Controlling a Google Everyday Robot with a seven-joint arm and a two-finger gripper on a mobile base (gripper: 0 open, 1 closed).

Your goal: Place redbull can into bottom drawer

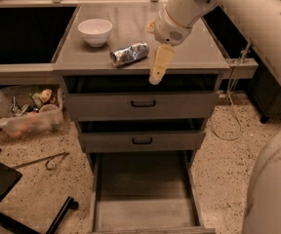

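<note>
The redbull can (pixel 129 53) is seen lying on its side on the grey cabinet top (pixel 194 45), near the front edge, with its length tilted slightly up to the right. A white bowl (pixel 95 30) is set just behind and to the left of the can, apart from it. The gripper (pixel 159 67) is held just to the right of the can, pointing downward past the front edge, and no contact with the can is seen; it is spread wide open, with two cream-coloured fingers seen apart. Below the can, two shallower drawers (pixel 143 106) with black handles are seen partly pulled out. Lower still, and nearer the camera than the can, the bottom drawer (pixel 143 213) is pulled out furthest. Far to the left of the can and below it, a clear plastic bin (pixel 28 112) of odds and ends is set on the speckled floor.
</note>
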